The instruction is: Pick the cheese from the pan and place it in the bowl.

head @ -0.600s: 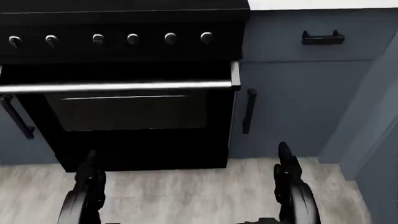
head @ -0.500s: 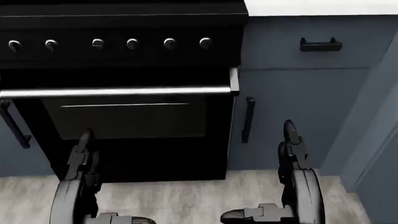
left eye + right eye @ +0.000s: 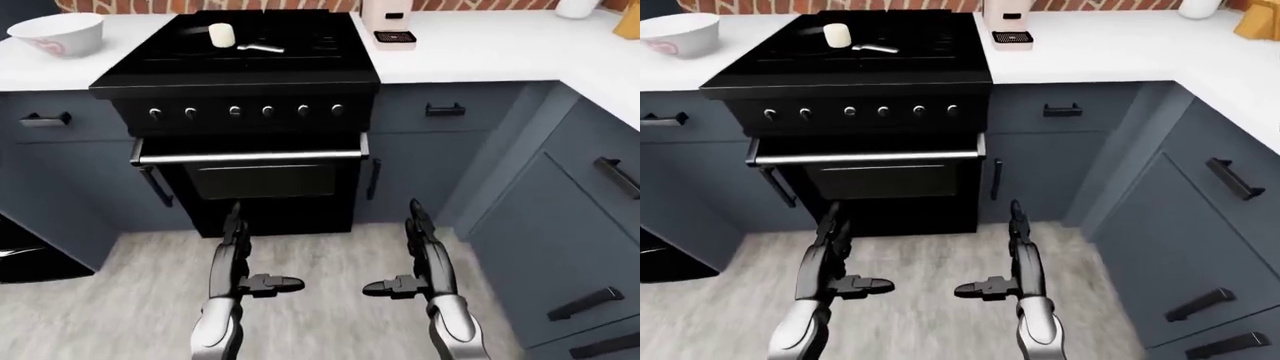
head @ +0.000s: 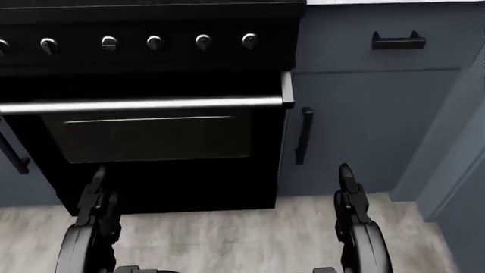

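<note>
The pan (image 3: 200, 31) on the black stove (image 3: 240, 56) hardly separates from the dark cooktop; only its grey handle (image 3: 258, 48) beside the cheese (image 3: 221, 34) shows clearly. Left of the stove, the bowl (image 3: 680, 34) on the counter (image 3: 1120, 52) is cut by the right-eye view's edge.

- The two eye views look down from high over the arms at the stove (image 3: 235, 82), taking in counter (image 3: 480, 52), cabinets and floor (image 3: 100, 300).
- The head view sits nearer and lower, facing the oven door (image 4: 152, 136); knobs run at 12 o'clock.
- All three share the oven handle (image 4: 144, 105) and floor.
</note>
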You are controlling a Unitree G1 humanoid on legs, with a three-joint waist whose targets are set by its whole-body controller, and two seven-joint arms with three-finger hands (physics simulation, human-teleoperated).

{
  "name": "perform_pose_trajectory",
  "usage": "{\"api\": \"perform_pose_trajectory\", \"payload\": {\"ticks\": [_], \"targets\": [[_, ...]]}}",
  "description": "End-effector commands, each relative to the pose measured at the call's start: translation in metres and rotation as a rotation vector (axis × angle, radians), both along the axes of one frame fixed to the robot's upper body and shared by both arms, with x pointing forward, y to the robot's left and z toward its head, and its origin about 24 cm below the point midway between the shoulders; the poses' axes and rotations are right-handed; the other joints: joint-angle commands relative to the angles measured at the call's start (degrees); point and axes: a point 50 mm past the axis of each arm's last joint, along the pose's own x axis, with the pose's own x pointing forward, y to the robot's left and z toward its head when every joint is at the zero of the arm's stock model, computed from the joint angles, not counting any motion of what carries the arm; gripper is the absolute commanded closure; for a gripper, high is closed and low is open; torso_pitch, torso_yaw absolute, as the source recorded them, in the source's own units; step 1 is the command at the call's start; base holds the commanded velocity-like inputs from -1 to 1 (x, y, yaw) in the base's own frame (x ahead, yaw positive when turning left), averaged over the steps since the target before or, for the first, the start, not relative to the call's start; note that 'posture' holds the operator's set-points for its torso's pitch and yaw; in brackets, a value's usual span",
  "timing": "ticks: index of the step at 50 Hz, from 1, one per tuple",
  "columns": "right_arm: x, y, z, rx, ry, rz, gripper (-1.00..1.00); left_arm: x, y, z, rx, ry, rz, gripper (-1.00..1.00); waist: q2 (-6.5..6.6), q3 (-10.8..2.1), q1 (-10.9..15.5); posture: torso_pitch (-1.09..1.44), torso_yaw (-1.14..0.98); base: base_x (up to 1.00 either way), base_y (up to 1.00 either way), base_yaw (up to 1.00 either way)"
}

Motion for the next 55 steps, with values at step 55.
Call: {"api": "perform_pose_trajectory", "payload": {"ticks": [55], "targets": [[0.001, 0.0017, 0.0156, -0.008, -0.088, 0.014, -1.0, -0.0015, -0.0012, 0.0229, -0.003, -0.101, -0.006, -1.0, -4.18, 1.66, -0.5, 0.0, 0.0, 0.0, 0.49, 0.0]]}}
